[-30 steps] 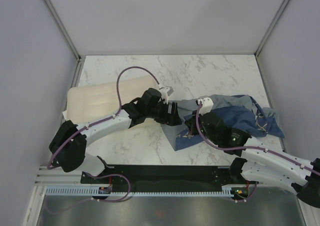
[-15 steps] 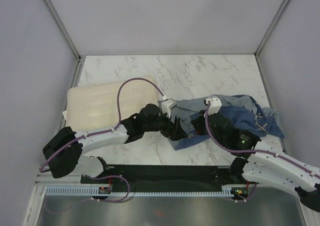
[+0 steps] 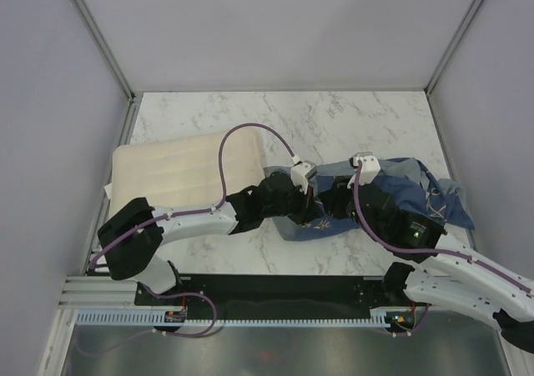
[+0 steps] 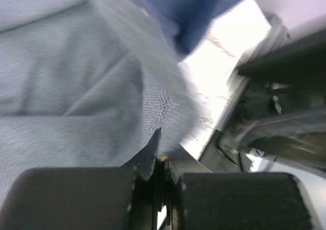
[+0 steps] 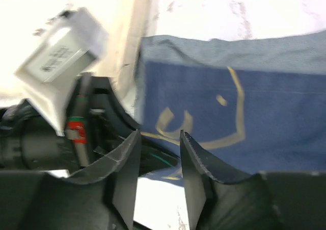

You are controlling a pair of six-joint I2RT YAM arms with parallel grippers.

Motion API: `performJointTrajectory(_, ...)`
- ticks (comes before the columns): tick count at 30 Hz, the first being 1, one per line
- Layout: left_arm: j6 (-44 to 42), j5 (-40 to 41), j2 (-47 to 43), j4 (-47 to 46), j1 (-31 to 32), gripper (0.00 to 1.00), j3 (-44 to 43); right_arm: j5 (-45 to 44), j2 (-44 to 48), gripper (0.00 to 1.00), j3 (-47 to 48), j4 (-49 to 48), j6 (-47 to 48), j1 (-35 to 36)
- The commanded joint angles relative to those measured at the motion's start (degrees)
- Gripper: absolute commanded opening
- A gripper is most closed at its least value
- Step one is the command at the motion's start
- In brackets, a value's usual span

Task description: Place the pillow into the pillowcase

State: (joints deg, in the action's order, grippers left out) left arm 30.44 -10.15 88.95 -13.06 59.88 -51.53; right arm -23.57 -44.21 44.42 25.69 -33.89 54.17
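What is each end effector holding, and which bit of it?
The left end effector is shut, apparently pinching the pillowcase at its edge nearest the robot's base. The right end effector is open and holds nothing.

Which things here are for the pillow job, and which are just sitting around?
For the job:
- plump cream rectangular fabric pillow
- floppy denim-blue cloth pillowcase with yellow outlines
- left gripper, pinching the pillowcase
- right gripper, open

Just there:
- white marble-patterned table
- plain grey walls
- black mounting plate under the arms
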Motion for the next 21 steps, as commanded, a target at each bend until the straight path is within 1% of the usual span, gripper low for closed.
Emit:
performJointTrajectory(1, 0.58, 11.62, -3.76, 3.47, 0.33, 0.02, 0.18, -12.93, 3.24, 0.48, 2.95, 6.53, -2.93, 0.06)
performJointTrajectory(2, 0.07, 11.99, -5.69, 3.39, 0.24, 0.02, 2.03, -15.86, 4.03, 0.7, 3.3, 8.22, -4.5, 0.06)
performJointTrajectory(3, -1.5, 11.22, -10.15, 3.57, 0.24, 0.02, 5.53, -17.8, 4.21, 0.76, 4.17, 9.54, -4.87, -0.12)
performJointTrajectory(4, -2.82, 9.21, -12.37, 3.83, 0.33, 0.02, 7.3, -19.22, 4.3, 0.83, 4.61, 11.29, -4.78, -0.21)
performJointTrajectory(5, -4.4, 1.18, -14.4, 4.79, 0.33, 0.02, 8.97, -22.1, 3.96, 0.88, 5.05, 12.09, -4.78, -0.47)
performJointTrajectory(6, -5.73, -2.64, -16.68, 6.62, 0.59, 0.02, 11.34, -23.09, 3.69, 0.88, 6.02, 12.62, -4.35, -1.08)
performJointTrajectory(7, -7.74, -6.94, -19.83, 8.82, 2.51, 0.02, 11.97, -23.71, 3.08, 0.88, 6.63, 12.89, -3.3, -1.61)
performJointTrajectory(8, -8.72, -7.42, -21.26, 14.84, 4.35, 0.02, 12.32, -24.06, 1.68, 0.9, 7.25, 12.8, -2.51, -2.22)
performJointTrajectory(9, -10.21, -7.08, -22.14, 17.51, 9.59, 0.02, 12.42, -23.8, 0.54, 0.9, 8.65, 12.8, -1.19, -4.06)
performJointTrajectory(10, -10.39, -6.2, -22.41, 19.8, 12.6, 0.04, 12.33, -23.45, -0.61, 0.91, 9.44, 12.46, -0.57, -5.12)
performJointTrajectory(11, -10.22, -3.58, -22.07, 21.83, 15.5, 0.06, 12.07, -22.75, -3.66, 0.91, 10.24, 12.02, 0.39, -6.35)
performJointTrajectory(12, -9.61, -2.78, -21.45, 23.85, 20.58, 0.08, 11.72, -20.14, -5.43, 0.92, 11.64, 11.66, 2.23, -8.97)
performJointTrajectory(14, -8.73, 0.47, -17.95, 25.09, 24.74, 0.09, 11.28, -16.79, -10.78, 0.95, 12.7, 10.79, 3.47, -12.32)
performJointTrajectory(15, -8.12, 3.44, -16.63, 26.41, 26.5, 0.09, 10.23, -13.29, -12.29, 0.95, 13.14, 10.35, 4.0, -15.73)
performJointTrajectory(16, -6.55, 8.43, -15.74, 28.77, 29.04, 0.08, 10.05, -11.51, -13.61, 0.96, 12.97, 9.82, 4.53, -17.5)
performJointTrajectory(17, -5.75, 9.53, -14.78, 29.31, 29.68, 0.08, 10.3, -9.76, -15.45, 0.98, 12.53, 9.21, 4.97, -19.26)
performJointTrajectory(18, -3.48, 9.89, -14.85, 29.75, 30.12, 0.08, 11.26, -7.65, -15.91, 0.98, 10.7, 8.42, 5.06, -23.89)
performJointTrajectory(19, -1.89, 14.41, -15.03, 30.54, 30.21, 0.08, 11.97, -1.1, -16.26, 0.98, 9.38, 6.23, 4.63, -27.16)
performJointTrajectory(20, -0.48, 15.59, -16.51, 30.64, 30.21, 0.05, 12.93, 2.88, -16.09, 0.98, 7.71, 4.65, 4.45, -30.93)
performJointTrajectory(21, 1.8, 16.04, -17.31, 30.46, 30.21, 0.05, 15.12, 10.4, -15.83, 0.98, 4.39, 1.41, 4.18, -38.19)
